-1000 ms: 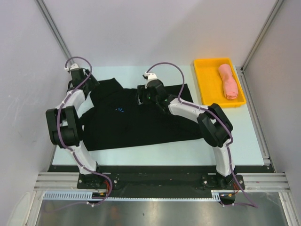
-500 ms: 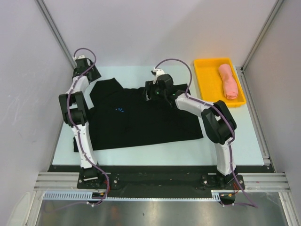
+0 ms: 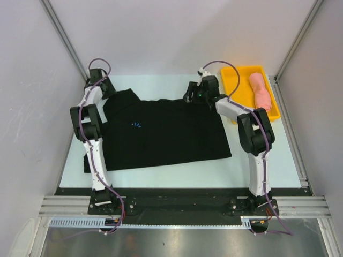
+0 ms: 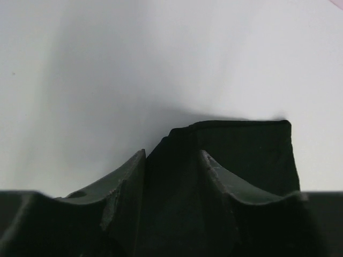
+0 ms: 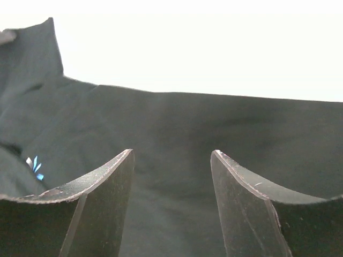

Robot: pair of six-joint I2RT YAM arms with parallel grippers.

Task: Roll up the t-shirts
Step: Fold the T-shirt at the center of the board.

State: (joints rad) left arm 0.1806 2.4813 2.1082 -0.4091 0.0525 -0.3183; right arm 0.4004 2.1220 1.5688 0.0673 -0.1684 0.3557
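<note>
The black t-shirt (image 3: 161, 134) lies spread flat on the table, its blue chest mark (image 3: 136, 125) facing up. My left gripper (image 3: 111, 89) is low at the shirt's far left corner. In the left wrist view its jaws (image 4: 171, 152) stand part open, with a raised fold of black cloth (image 4: 241, 150) filling the gap between them. My right gripper (image 3: 192, 98) hovers over the shirt's far edge near the right side. It is open (image 5: 171, 152) with only flat cloth (image 5: 214, 123) below it. The salmon-pink roll (image 3: 261, 91) lies in the tray.
The yellow tray (image 3: 236, 93) stands at the far right, close beside my right wrist. Grey walls with metal frame posts enclose the table on the left, back and right. Bare table (image 3: 268, 160) shows to the right of the shirt.
My left arm has stretched out to the shirt's far left corner and its jaws have narrowed around a fold. My right gripper has moved right along the far edge, toward the tray.
</note>
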